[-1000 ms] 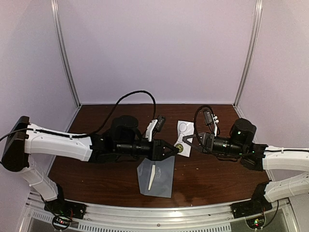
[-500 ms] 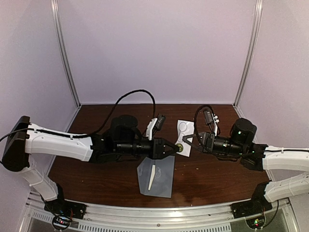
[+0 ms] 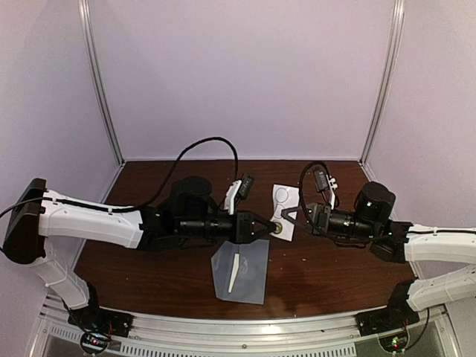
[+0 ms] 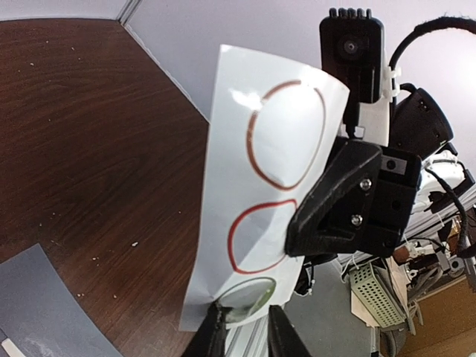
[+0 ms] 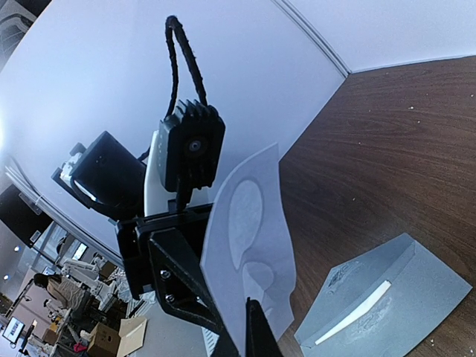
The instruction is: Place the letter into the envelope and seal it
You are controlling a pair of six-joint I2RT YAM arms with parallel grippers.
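The bench (image 3: pixel 327 268) is dark wood-grain, smooth with a soft sheen and pale specks. The envelope (image 3: pixel 251 274) is matt grey-blue paper. The sticker sheet (image 4: pixel 227 171) is glossy white paper. The left arm (image 3: pixel 89 219) wears smooth white plastic shells.

The left pincer (image 3: pixel 266 228) has pulled its two black fingers (image 4: pixel 214 338) closer together than a second ago. The gap between them is smaller now. The bottom end of the white paper strip with round stickers (image 4: pixel 264 137) sits in that gap. The pincer has also slid a tiny bit back toward its own arm.
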